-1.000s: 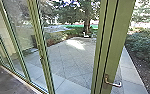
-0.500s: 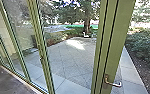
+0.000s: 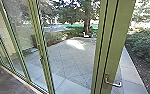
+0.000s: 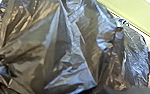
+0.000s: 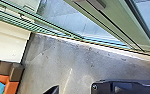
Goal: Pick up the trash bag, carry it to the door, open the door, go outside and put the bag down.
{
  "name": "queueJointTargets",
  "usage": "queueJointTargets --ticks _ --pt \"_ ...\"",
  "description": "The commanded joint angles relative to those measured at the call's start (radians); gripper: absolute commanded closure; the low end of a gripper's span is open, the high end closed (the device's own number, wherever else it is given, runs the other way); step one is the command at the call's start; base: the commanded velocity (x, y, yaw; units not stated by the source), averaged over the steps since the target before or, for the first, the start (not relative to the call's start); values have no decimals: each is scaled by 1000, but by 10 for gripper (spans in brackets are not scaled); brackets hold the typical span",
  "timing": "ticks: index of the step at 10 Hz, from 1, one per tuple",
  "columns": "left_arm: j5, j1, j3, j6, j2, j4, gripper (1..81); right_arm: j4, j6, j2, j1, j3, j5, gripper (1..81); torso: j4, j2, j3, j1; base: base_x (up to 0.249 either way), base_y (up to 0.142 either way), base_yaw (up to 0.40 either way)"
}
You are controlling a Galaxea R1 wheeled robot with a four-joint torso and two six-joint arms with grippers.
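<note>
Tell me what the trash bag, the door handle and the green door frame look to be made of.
Trash bag: thin, glossy dark plastic film, by its sharp creases and bright highlights.
Door handle: probably metal, smooth and pale, since its lever catches the light.
Green door frame: an even, painted-looking finish, likely over metal, though painted wood could look similar.

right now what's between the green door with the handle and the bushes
Past the door, a pale paved strip, then brown ground up to the bushes, in the head view.
</note>
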Motion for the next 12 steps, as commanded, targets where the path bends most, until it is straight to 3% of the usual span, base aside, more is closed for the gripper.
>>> queueJointTargets --ticks 1,6,12 --pt "58 -33 7 -1 1 3 811 18 148 -18 147 -29 -73 10 0 0 0 0 0 0 0" --pt "58 -31 7 -3 0 3 811 18 349 54 228 -120 -76 10 0 0 0 0 0 0 0" --pt "58 -31 1 -3 -2 1 811 20 509 182 266 -241 -105 10 0 1 0 1 0 0 0"
